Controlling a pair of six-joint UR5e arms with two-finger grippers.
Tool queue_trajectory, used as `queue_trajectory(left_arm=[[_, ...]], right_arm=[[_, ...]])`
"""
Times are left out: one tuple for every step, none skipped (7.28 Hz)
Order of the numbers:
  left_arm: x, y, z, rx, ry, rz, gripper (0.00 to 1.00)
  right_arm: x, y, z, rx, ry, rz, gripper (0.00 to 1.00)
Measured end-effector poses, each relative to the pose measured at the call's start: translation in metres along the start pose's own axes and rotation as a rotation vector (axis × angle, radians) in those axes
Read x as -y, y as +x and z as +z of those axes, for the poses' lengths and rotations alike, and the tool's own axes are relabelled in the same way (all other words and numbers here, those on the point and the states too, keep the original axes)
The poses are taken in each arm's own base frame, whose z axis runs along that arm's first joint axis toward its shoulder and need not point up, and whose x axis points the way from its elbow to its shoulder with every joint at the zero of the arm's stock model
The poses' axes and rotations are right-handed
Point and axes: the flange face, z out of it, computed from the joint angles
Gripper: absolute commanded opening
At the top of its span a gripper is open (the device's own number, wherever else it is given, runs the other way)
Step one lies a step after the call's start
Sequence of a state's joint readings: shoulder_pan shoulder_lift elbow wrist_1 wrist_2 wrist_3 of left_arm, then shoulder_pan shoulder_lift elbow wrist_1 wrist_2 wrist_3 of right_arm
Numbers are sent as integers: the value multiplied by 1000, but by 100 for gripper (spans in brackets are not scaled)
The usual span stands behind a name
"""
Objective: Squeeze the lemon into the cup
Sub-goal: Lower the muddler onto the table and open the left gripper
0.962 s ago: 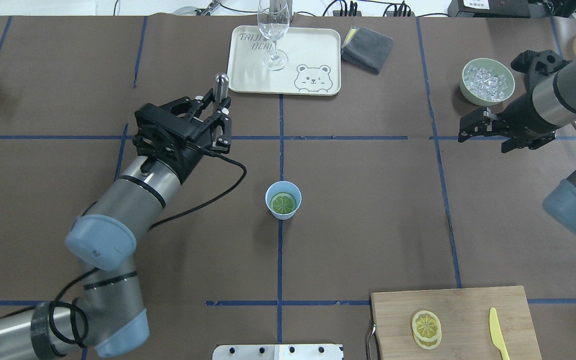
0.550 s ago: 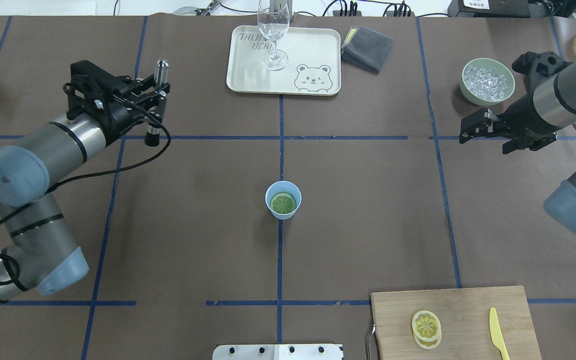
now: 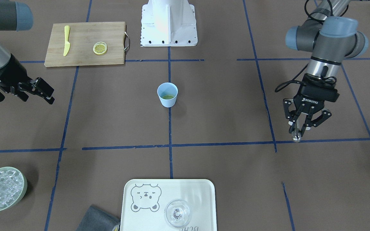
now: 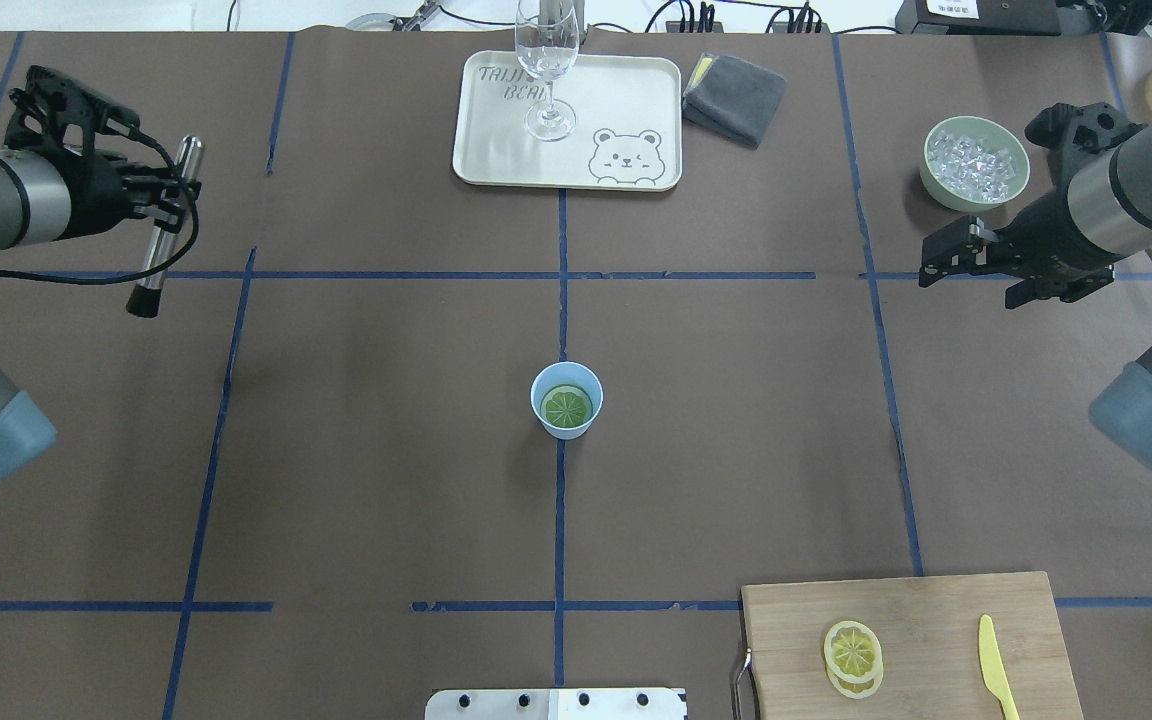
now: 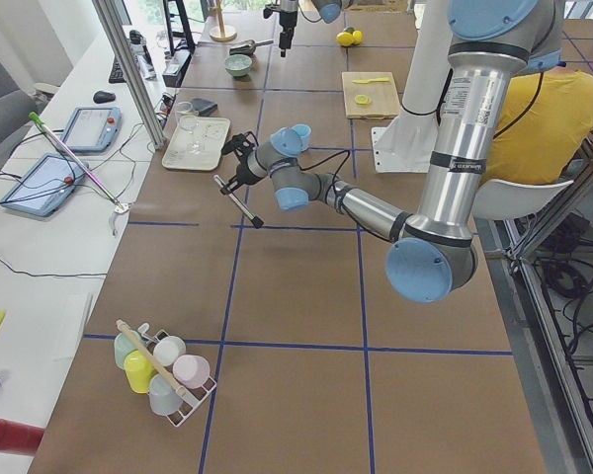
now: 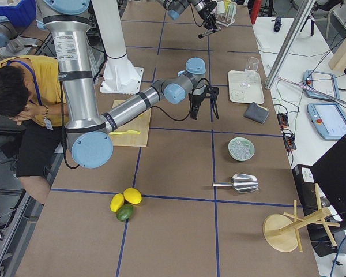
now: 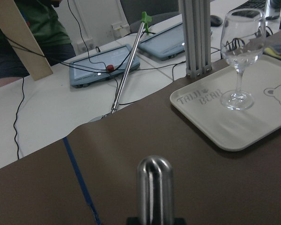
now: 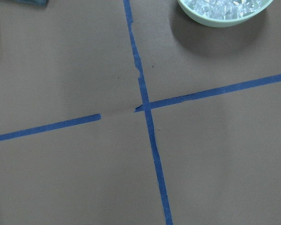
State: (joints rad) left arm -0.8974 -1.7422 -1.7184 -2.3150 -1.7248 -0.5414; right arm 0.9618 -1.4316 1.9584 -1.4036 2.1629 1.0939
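Lemon is seen lying flat inside cup, which stands upright at bench ctr, on a blue tape line. L hand is clamped on a tilted metal rod, far out on the L side and well apart from cup. R hand is held w/ fingers parted, nothing gripped, near the ice bowl.
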Motion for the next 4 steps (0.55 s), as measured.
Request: queue_trajectory(left_arm=[[-17, -21, 6, 18, -124, -57, 0], [-30, -33, 13, 36, -220, -128, 0], [-42, -42, 23, 30, -299, -196, 0], [-52, -50, 38, 31, -373, -264, 0]], right_arm=[[-1, -1, -2, 3, 1, 0, 100], [-2, -1, -3, 6, 3, 0, 100], [-3, -1, -5, 7, 4, 0, 100], [-4, -1, -5, 8, 4, 0, 100]])
